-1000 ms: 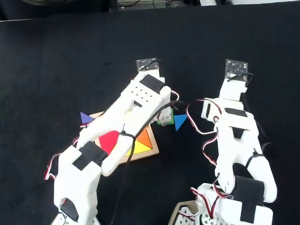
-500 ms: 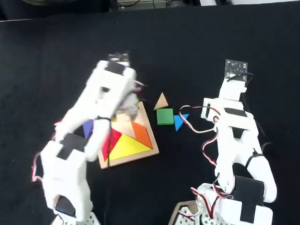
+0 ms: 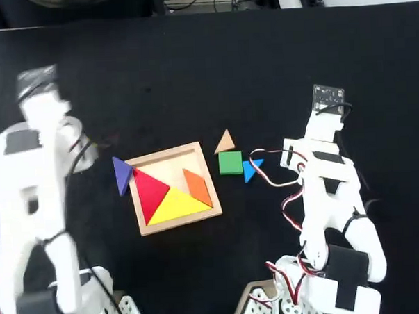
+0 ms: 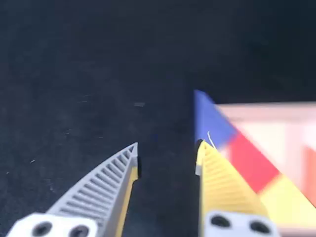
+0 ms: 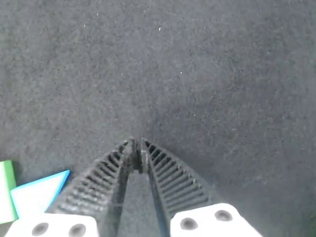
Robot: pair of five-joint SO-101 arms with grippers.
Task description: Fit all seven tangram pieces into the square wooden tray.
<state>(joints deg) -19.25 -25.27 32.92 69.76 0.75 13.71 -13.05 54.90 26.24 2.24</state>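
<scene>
White and blurred, the left arm point(image 3: 29, 179) stands at the far left of the black tabletop point(image 3: 192, 67). The left end effector point(image 4: 167, 148) is partly open with nothing between its fingers, one grey and one yellow, and it hangs over bare tabletop just beside the dark blue triangle point(image 3: 121, 173). That triangle lies outside the square wooden tray point(image 3: 164, 155), against its left rim.

The tray sits slightly turned near the middle of the tabletop. Inside it are the red triangle point(image 3: 150, 191), the yellow triangle point(image 3: 177, 206) along the near side and the orange parallelogram point(image 3: 197, 187) towards the right wall. Bare wood shows in the far part of the tray.

Right of the tray, three pieces lie loose and close together: the tan triangle point(image 3: 225, 141) farthest back, the green square point(image 3: 230, 162) just in front of it, and the light blue triangle point(image 3: 250, 169) beside the square.

The right arm point(image 3: 329, 193) stands at the right. The right end effector point(image 5: 137, 148) has its fingertips pressed together, empty, above bare tabletop near the light blue triangle.
</scene>
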